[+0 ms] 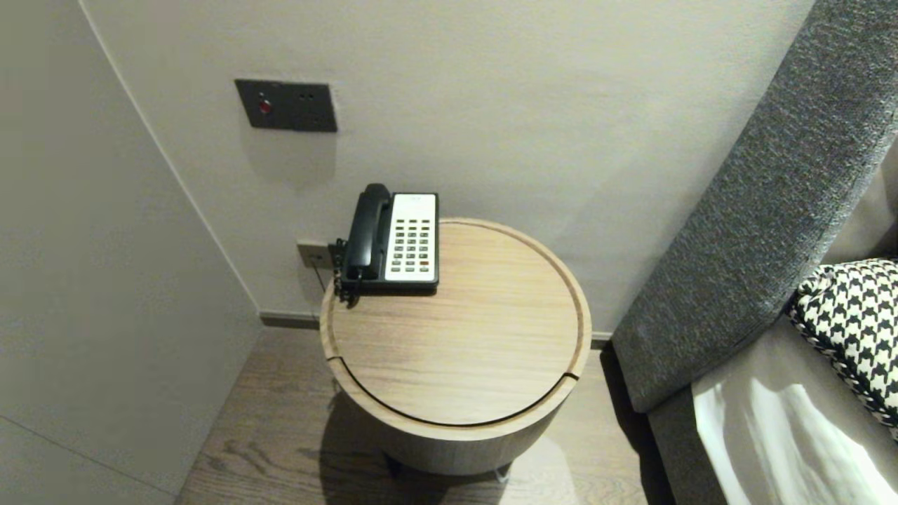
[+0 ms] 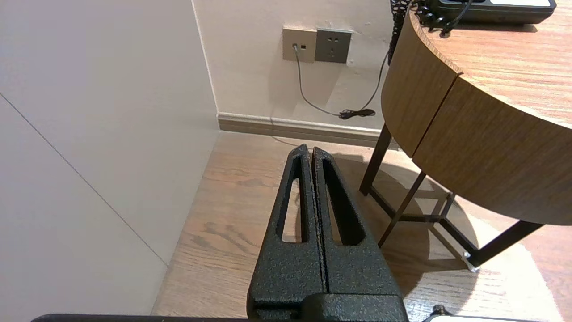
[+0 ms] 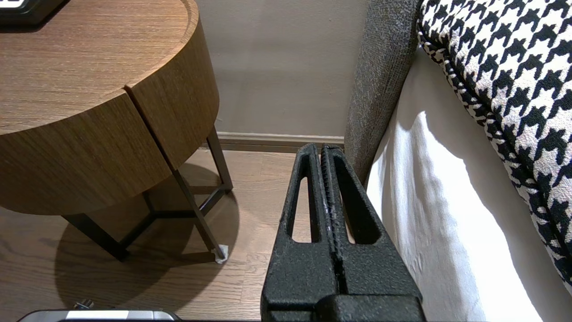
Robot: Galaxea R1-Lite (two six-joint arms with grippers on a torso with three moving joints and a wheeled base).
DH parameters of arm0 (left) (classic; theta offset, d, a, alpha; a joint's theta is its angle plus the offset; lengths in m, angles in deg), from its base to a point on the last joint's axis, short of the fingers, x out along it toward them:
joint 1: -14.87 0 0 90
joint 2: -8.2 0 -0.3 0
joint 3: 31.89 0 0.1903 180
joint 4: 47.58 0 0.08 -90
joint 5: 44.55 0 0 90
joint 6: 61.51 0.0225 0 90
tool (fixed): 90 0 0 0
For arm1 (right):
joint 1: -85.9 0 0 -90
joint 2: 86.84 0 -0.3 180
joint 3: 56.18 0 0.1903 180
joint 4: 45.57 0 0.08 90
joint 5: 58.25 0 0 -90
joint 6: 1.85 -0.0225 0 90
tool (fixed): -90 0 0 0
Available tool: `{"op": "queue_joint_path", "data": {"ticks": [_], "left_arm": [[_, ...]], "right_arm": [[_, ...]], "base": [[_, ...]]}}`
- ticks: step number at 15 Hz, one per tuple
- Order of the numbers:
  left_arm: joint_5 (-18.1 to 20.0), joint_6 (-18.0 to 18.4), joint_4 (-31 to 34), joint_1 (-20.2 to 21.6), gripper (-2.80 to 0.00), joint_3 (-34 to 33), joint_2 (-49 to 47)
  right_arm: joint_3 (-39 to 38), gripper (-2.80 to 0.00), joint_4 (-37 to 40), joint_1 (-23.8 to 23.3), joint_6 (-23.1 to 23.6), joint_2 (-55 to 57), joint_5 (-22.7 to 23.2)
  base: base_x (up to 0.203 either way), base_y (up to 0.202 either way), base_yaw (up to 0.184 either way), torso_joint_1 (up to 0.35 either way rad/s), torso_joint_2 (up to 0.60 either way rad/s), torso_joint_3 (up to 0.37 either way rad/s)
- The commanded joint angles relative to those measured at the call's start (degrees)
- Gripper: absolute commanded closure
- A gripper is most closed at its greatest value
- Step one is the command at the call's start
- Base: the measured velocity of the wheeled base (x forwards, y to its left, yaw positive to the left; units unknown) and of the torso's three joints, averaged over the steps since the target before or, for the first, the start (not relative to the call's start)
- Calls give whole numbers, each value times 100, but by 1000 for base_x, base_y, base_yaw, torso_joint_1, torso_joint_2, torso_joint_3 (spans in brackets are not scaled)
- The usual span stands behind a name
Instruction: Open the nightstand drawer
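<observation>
Pebbly L gripper [image 2: 311, 149] pinched; round wood table [image 2: 491, 152].

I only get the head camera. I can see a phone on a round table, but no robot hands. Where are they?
Observer: The left gripper is down low over the floor, beside the table. It is shut and empty.
Operator: And the other one?
Observer: The right gripper is shut and empty too, low between the table and the bed.
Operator: What's under the table?
Observer: Thin dark legs, joined by a cross frame near the floor.
</observation>
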Motion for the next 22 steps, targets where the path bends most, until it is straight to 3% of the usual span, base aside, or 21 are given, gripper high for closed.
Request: {"op": "queue_joint_path", "data": {"ticks": [1,22], "left_arm": [[-3,-4,0,2,0,0,18],[-3,-4,-9,2,0,0,26]], "right_arm": [[-229,0,-12,0,-1,-2,1],[-229,0,-12,9,-1,-2,1]], "base": [[0,0,0,0,0,0],[0,0,0,0,0,0]]}}
